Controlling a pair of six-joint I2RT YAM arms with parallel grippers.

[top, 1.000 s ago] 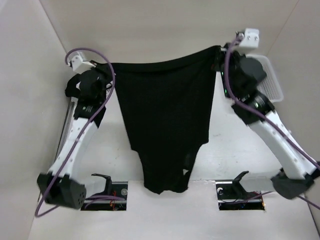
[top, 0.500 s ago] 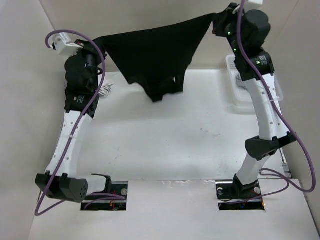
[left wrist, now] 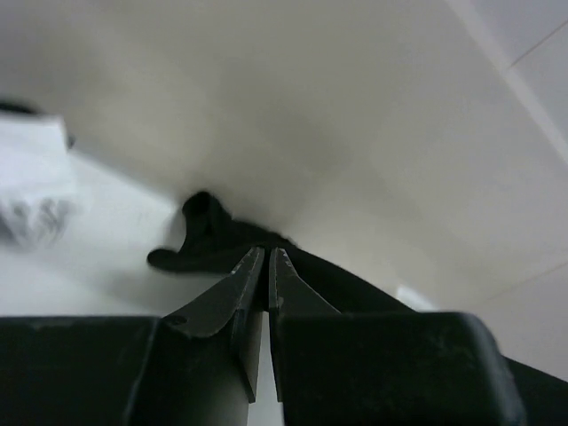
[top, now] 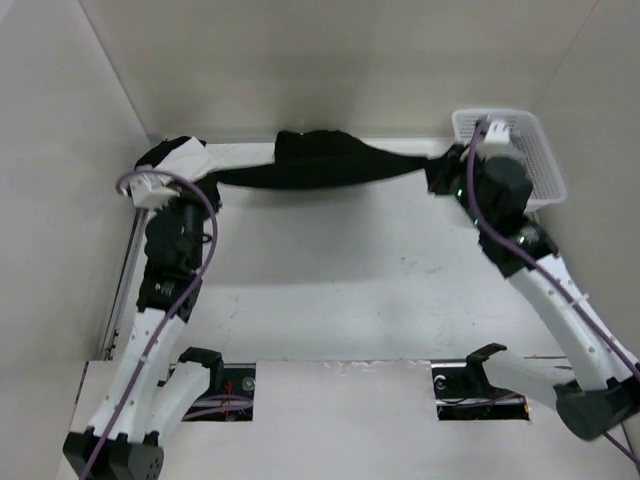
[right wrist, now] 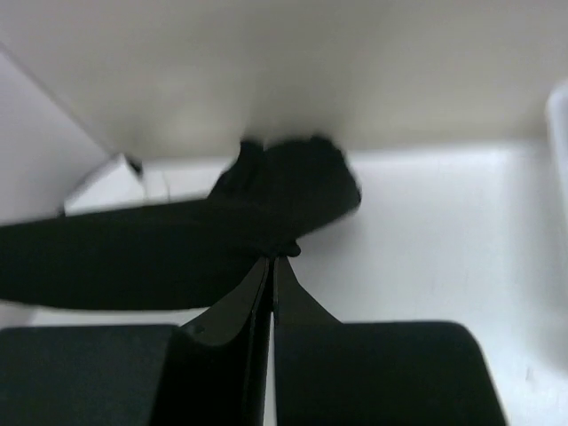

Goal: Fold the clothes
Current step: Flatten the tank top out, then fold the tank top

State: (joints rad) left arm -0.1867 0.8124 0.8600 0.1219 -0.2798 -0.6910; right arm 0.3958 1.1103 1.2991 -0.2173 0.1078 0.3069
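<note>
Clothes (top: 320,162) between closed jaws, seemingly

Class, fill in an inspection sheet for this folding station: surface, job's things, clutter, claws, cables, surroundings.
Surface: white table.
Job's things: black T-shirt, bunched into a band along the far edge, strung between the claws.
Clutter: white basket at the far right corner; pale item by the T-shirt's left end, unclear what it is.
Claws: left claw and right claw each shut on an end of the T-shirt.
Cables: purple cables loop along both arms.
Surroundings: plain walls on three sides.
</note>
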